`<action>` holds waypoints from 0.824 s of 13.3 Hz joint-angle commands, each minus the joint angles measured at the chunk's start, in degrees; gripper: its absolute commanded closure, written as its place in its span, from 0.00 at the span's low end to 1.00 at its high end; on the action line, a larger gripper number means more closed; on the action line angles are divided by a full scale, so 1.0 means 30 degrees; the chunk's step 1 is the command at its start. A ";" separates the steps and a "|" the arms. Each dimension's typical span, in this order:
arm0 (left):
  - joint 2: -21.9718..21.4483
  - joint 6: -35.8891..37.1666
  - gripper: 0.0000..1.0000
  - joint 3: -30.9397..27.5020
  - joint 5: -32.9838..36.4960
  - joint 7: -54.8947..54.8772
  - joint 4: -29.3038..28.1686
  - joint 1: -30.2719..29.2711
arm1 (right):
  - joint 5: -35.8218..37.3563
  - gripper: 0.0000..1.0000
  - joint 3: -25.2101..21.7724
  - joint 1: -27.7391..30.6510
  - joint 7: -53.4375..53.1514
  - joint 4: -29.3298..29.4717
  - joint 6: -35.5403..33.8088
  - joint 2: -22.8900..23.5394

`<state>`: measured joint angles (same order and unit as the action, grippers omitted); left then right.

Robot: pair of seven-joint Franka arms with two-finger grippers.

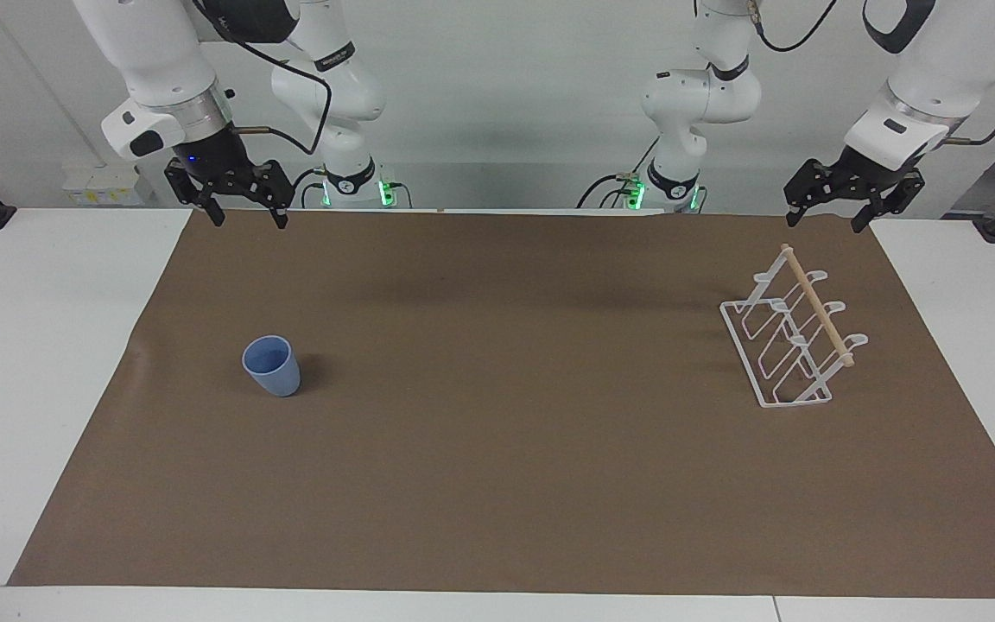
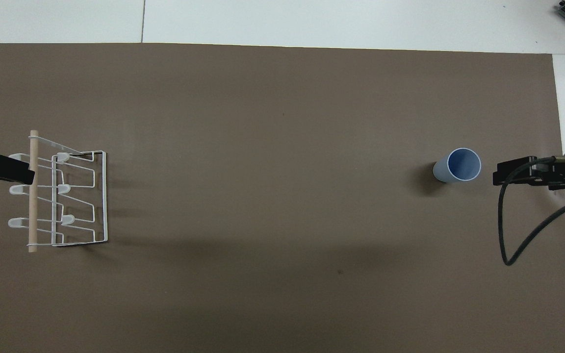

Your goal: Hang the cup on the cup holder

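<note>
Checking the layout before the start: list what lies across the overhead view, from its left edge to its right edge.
left gripper at the edge, open → cup holder on the brown mat → cup, standing upright with its mouth up → right gripper, open.

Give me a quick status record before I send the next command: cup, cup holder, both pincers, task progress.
cup: light-blue tumbler, upright, mouth up, on the brown mat toward the right arm's end of the table
cup holder: white wire rack with a wooden dowel on top, toward the left arm's end, no cup on it
right pincer: open, raised over the mat near the cup, holding nothing
left pincer: open, raised near the cup holder, holding nothing
progress: cup not yet grasped
</note>
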<state>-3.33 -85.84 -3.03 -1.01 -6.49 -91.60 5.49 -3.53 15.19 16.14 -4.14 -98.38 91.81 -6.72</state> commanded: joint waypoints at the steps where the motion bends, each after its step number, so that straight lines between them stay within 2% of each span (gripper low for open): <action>1: -0.0091 -0.0362 0.00 0.0042 0.0190 0.0085 -0.0082 -0.0015 | -0.0492 0.00 0.0122 0.0276 0.0326 -0.0078 -0.0370 -0.0454; 11: -0.0149 -0.0743 0.00 0.0042 0.0132 0.0085 -0.0111 0.0044 | -0.0462 0.00 0.0122 0.0217 0.0531 -0.0107 0.0097 -0.0808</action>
<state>-3.34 -87.46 -2.79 -1.01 -6.50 -91.49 5.57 -3.53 15.22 16.13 -4.11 -98.37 91.82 -8.54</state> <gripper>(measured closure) 0.000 0.000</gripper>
